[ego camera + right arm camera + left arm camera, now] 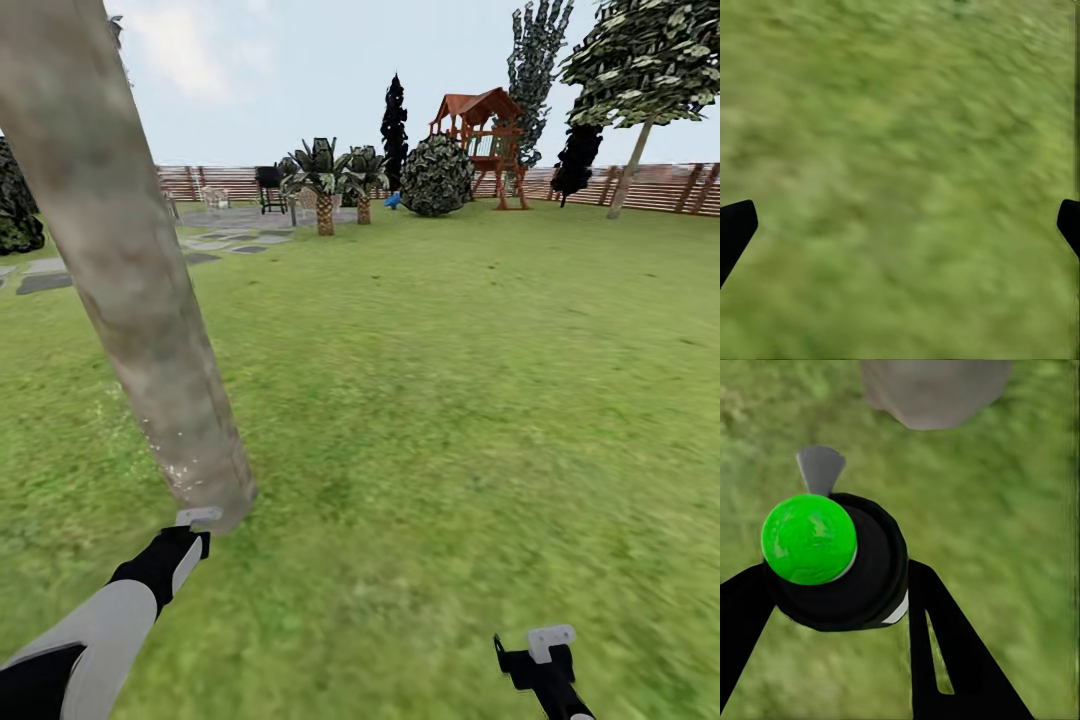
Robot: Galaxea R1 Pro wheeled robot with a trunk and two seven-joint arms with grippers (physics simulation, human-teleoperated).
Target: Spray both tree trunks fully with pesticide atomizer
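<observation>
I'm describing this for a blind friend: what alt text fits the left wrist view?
The left claw grips a black atomizer with a bright green cap, its grey nozzle aimed toward the base of a pale tree trunk above green grass.

Mottled matt bark on the tree trunk (130,290) (rough-looking).

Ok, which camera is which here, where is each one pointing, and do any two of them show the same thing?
Head view: from the robot's head, forward and down over the lawn; near tree trunk, left arm, right hand.
Left wrist view: along the left hand, shut on the pesticide atomizer, toward grass.
Right wrist view: along the right hand's open fingers, down at grass.
Shared: head and left wrist views both show the trunk's base.
</observation>
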